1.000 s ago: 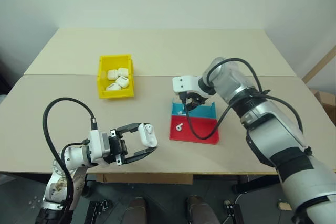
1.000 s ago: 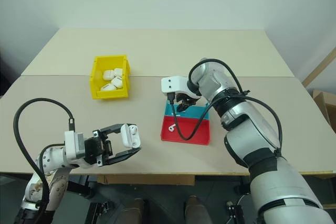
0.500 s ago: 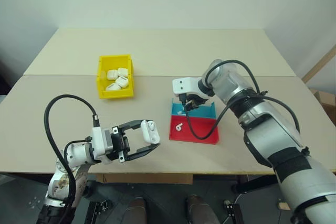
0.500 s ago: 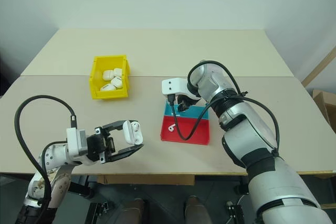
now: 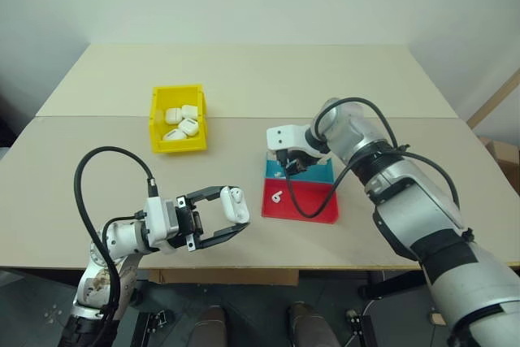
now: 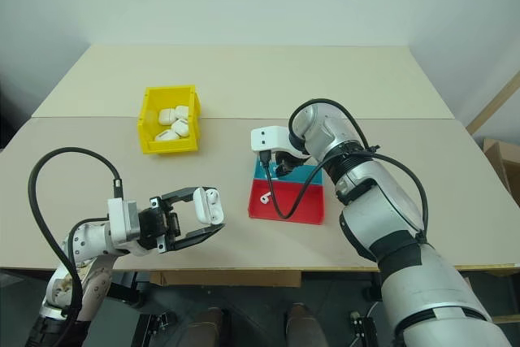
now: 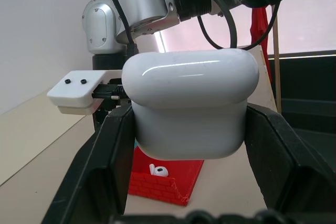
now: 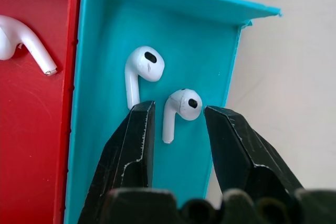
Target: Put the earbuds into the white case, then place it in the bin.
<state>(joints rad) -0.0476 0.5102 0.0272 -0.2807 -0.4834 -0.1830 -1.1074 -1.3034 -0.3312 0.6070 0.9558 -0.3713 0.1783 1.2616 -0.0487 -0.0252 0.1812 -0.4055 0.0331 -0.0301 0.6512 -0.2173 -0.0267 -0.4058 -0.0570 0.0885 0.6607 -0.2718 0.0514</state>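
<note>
My left gripper [image 5: 231, 215] is shut on the white case [image 5: 236, 203], holding it above the table's near edge with its lid open [image 7: 189, 103]. My right gripper [image 8: 179, 109] points down into the cyan half of the tray [image 8: 105, 145]. It is open, with one finger on each side of an earbud [image 8: 182, 103] that lies on the tray floor. A second earbud [image 8: 142, 65] lies just beside it. Another earbud [image 5: 277, 197] rests in the red half. The yellow bin [image 5: 154, 123] stands at the back left of the table.
The yellow bin holds several white cases [image 5: 182, 122]. The red-and-cyan tray [image 5: 302, 209] sits right of centre. A black cable [image 5: 106, 168] loops up from my left wrist. Bare tabletop [image 5: 244, 87] lies between the bin and the tray.
</note>
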